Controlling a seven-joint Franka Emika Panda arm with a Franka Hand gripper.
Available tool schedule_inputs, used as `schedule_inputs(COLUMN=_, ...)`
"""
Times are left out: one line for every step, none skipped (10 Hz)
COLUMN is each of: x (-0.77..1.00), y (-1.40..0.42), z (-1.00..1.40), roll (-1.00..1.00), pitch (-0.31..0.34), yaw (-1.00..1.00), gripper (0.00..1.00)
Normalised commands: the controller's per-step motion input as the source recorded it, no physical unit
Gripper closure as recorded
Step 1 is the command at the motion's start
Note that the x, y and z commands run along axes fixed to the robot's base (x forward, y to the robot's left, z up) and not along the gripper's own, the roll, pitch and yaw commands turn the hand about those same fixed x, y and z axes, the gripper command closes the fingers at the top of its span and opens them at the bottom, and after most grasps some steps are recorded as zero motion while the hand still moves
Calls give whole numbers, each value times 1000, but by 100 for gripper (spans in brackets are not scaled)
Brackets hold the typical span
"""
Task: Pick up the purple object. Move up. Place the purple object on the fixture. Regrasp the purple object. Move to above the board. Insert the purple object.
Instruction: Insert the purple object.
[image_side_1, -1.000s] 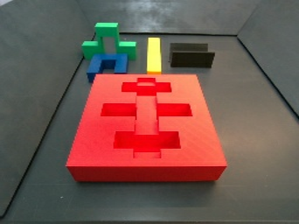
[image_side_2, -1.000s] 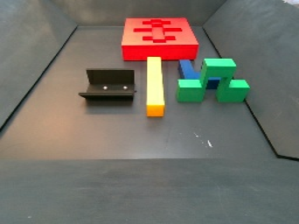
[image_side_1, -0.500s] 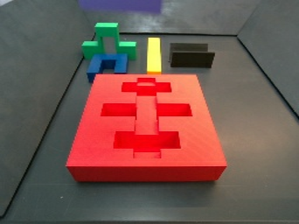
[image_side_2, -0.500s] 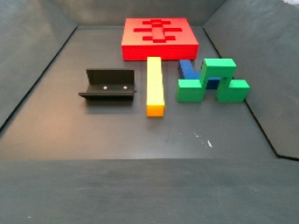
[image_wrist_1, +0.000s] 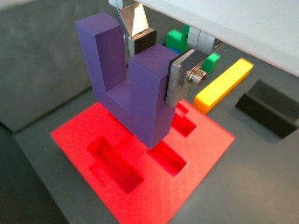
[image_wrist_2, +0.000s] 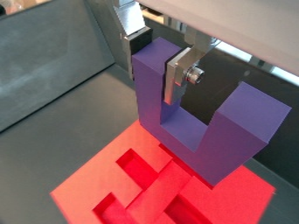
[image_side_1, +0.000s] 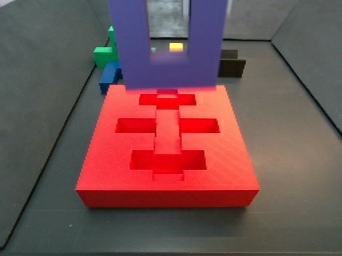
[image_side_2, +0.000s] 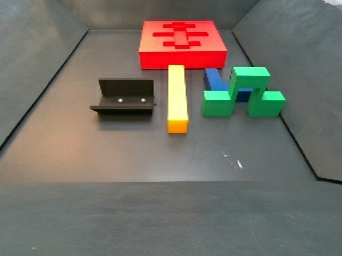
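The purple object is a dark purple U-shaped block hanging with its prongs up, high above the red board. In both wrist views my gripper is shut on one prong of the purple object. A silver finger presses on each side of that prong. The board lies right below it. The black fixture stands apart from the board and also shows in a wrist view. In a side view the gripper and the purple object are out of frame; only the things on the floor show.
A yellow bar lies between the fixture and the blue U-shaped block. Green blocks stand beside the blue one. All lie beyond the board's end, inside a grey walled tray.
The purple object has come down into a side view from the top edge and now hangs high over the board. Nothing on the floor has moved.
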Motion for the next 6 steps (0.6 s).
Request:
schedule_inputs(x=111, y=-546, z=-754, roll=240, pitch=-49, yaw=51, gripper=100)
schedule_inputs(x=54, y=-486, z=-777, roll=190, pitch=-71, yaw=40, gripper=100)
schedule_inputs(x=57, y=-420, z=-680, roll=180, pitch=-59, yaw=31, gripper=100)
schedule_inputs(x=69, y=-314, z=-611, roll=110, pitch=-61, yaw=17, gripper=100)
schedule_inputs(x=54, y=-157, z=-463, roll=66, pitch=-29, yaw=0, gripper=100)
schedule_inputs(x=40, y=-29, z=-343, roll=106, pitch=0, yaw=0, gripper=100)
